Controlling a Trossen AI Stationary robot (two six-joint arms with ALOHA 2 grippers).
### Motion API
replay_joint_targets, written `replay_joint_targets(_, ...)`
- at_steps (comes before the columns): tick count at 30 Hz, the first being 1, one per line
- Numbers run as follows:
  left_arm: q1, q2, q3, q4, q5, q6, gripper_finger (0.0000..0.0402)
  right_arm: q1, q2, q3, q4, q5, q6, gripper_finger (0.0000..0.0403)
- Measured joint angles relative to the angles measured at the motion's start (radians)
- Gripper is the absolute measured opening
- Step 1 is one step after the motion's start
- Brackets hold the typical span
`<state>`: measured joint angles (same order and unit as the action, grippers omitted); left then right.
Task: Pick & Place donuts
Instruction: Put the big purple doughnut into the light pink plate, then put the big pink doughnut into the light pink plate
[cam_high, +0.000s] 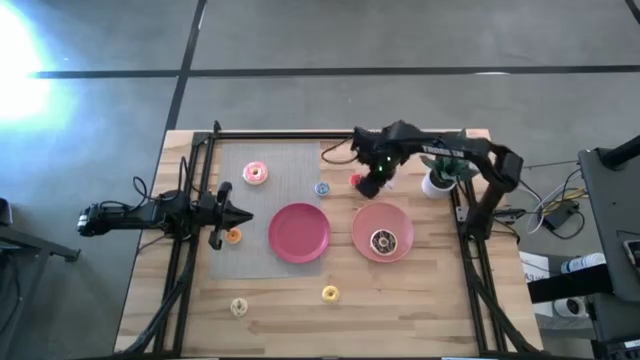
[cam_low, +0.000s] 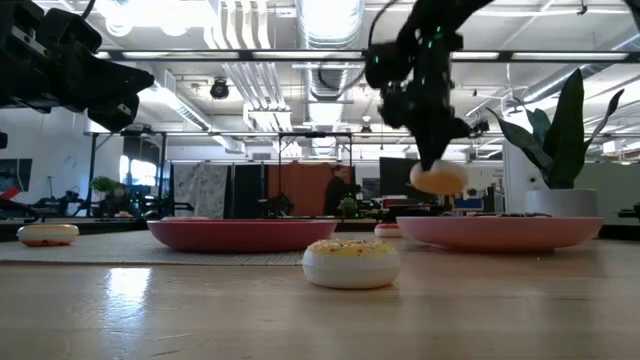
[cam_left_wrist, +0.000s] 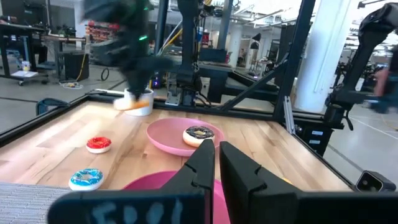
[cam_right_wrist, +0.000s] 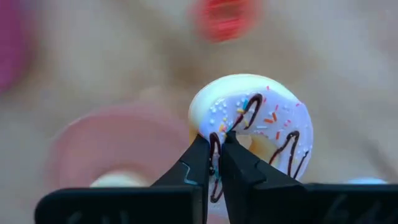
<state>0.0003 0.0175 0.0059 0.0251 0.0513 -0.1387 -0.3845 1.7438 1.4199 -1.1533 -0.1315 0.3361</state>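
My right gripper (cam_high: 378, 182) is shut on the lilac-white donut (cam_right_wrist: 252, 124) with dark drizzle and hangs above the table, just beyond the pink plate (cam_high: 398, 217). That plate holds the dark brown donut (cam_high: 383, 241). The red donut (cam_high: 355, 180) and the blue donut (cam_high: 322, 187) lie on the wood nearby. The pink-frosted donut (cam_high: 256, 173) lies on the grey mat. My left gripper (cam_high: 238, 215) is shut and waits at the table's left, over the mat beside the orange donut (cam_high: 233, 236). The yellow donut (cam_high: 330, 293) and the cream donut (cam_high: 239, 307) lie near the table's near edge. My right gripper pinches the lilac-white donut at its ring's edge (cam_right_wrist: 214, 134), between the two fingers, coming from above and pointing down. The fingertips cover the exact place of contact. The donut (cam_low: 438, 178) hangs below the fingers, lifted clear of table and plate.
The red plate (cam_high: 299, 232) lies at the middle, on the grey mat (cam_high: 290, 160). A white pot with a plant (cam_high: 437, 181) stands by the right arm at the far right. Black frame rails run along the table's left, right and far sides.
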Motion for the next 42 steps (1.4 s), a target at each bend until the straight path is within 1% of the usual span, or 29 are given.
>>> replay_joint_targets(1,0.0,0.0,0.0,0.0,0.0,0.0,0.0,0.036,-0.011,-0.002,-0.001,-0.04,-0.017,0.0016)
replay_joint_targets(3,0.0,0.0,0.0,0.0,0.0,0.0,0.0,0.114,-0.024,-0.016,-0.014,-0.082,-0.046,0.0016)
replay_joint_targets(6,0.0,0.0,0.0,0.0,0.0,0.0,0.0,0.22,-0.023,-0.057,-0.058,-0.089,-0.065,0.0016)
replay_joint_targets(9,0.0,0.0,0.0,0.0,0.0,0.0,0.0,0.288,-0.019,-0.105,-0.044,-0.079,-0.02,0.0016)
replay_joint_targets(12,0.0,0.0,0.0,0.0,0.0,0.0,0.0,0.311,-0.011,-0.156,-0.027,-0.079,0.049,0.0015)
replay_joint_targets(15,0.0,0.0,0.0,0.0,0.0,0.0,0.0,0.308,-0.014,-0.2,0.024,-0.074,0.087,0.0015)
replay_joint_targets(18,0.0,0.0,0.0,0.0,0.0,0.0,0.0,0.308,-0.014,-0.223,0.027,0.002,0.128,0.0021)
replay_joint_targets(20,0.0,0.0,0.0,0.0,0.0,0.0,0.0,0.308,-0.02,-0.228,0.03,0.03,0.152,0.0031)
replay_joint_targets(25,0.0,0.0,0.0,0.0,0.0,0.0,0.0,0.308,-0.028,-0.235,0.031,0.056,0.162,0.0059)
replay_joint_targets(29,0.0,0.0,0.0,0.0,0.0,0.0,0.0,0.308,-0.028,-0.25,0.044,0.046,0.169,0.009)
replay_joint_targets(32,0.0,0.0,0.0,0.0,0.0,0.0,0.0,0.308,-0.03,-0.251,0.046,-0.002,0.178,0.0125)
replay_joint_targets(38,0.0,0.0,0.0,0.0,0.0,0.0,0.0,0.308,-0.036,-0.226,0.039,-0.005,0.146,0.0211)
replay_joint_targets(40,0.0,0.0,0.0,0.0,0.0,0.0,0.0,0.308,-0.036,-0.21,0.018,0.024,0.129,0.0232)
replay_joint_targets(42,0.0,0.0,0.0,0.0,0.0,0.0,0.0,0.309,-0.036,-0.197,-0.014,0.103,0.128,0.0246)
